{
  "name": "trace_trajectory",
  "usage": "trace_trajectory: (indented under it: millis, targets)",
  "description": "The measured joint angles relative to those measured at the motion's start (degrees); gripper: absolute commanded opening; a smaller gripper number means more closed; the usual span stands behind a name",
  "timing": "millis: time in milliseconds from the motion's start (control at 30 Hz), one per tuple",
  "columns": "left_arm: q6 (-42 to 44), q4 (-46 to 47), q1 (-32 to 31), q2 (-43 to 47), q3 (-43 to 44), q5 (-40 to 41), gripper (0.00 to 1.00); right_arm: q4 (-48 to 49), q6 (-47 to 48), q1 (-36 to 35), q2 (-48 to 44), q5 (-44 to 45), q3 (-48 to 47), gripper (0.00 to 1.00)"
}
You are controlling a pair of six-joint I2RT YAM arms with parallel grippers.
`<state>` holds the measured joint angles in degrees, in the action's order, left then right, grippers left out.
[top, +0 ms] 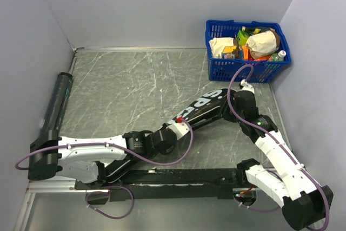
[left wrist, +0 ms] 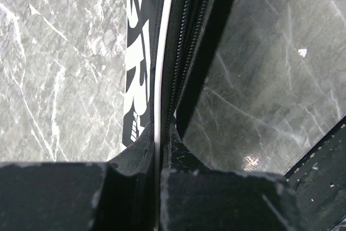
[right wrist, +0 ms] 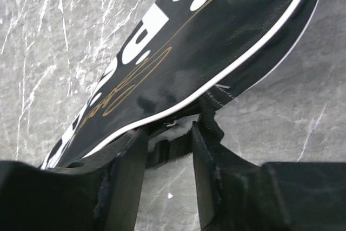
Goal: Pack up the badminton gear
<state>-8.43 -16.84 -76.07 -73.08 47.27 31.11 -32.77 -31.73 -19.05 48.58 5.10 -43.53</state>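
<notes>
Black racket-shaped "SPORT" bag (top: 208, 106) is held up above the grey marbled table (top: 135, 79) in the top view, the left wrist view is showing the left gripper (left wrist: 160, 158) clamping its zippered edge (left wrist: 181, 52), the right wrist view the right gripper (right wrist: 170, 139) standing apart around its strap (right wrist: 167, 152), with zipping seemingly in hand, needing a steady pull next.

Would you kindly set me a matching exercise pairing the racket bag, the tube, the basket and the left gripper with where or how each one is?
Things:
1. racket bag
2. tube
3. basket
4. left gripper

Place or state:
A. far right corner
B. shut on the racket bag's edge
C. lying along the left edge of the table
D. across the table's middle

Pairs: 1-D, 2-C, 3-A, 4-B
</notes>
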Motion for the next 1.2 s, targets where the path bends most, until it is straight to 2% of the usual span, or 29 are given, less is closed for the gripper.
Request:
trace_trajectory:
  millis: [167, 400, 567, 767, 833, 1200]
  targets:
    - [0.0, 0.0, 0.0, 0.5, 0.0, -0.9, 0.01, 0.0, 0.7, -0.2, -0.1, 0.8, 0.1, 0.44]
    - [0.2, 0.0, 0.0, 1.0, 0.0, -2.0, 0.01, 1.0, 1.9, -0.3, 0.6, 0.5, 0.1, 0.29]
    - [0.2, 0.0, -0.5, 1.1, 0.0, -1.9, 0.01, 1.9, 3.1, -0.5, 1.0, 0.2, 0.1, 0.24]
    - [0.2, 0.0, -0.9, 1.2, -0.1, -1.8, 0.01, 2.0, 4.3, -0.6, 1.1, 0.1, 0.1, 0.09]
    - [0.2, 0.0, -0.9, 1.2, -0.1, -1.8, 0.01, 2.2, 4.6, -0.6, 1.1, 0.0, 0.1, 0.01]
    - [0.2, 0.0, -1.3, 0.7, -0.1, -0.5, 0.01, 4.7, 4.7, -0.8, 0.2, -2.1, 1.9, 0.0]
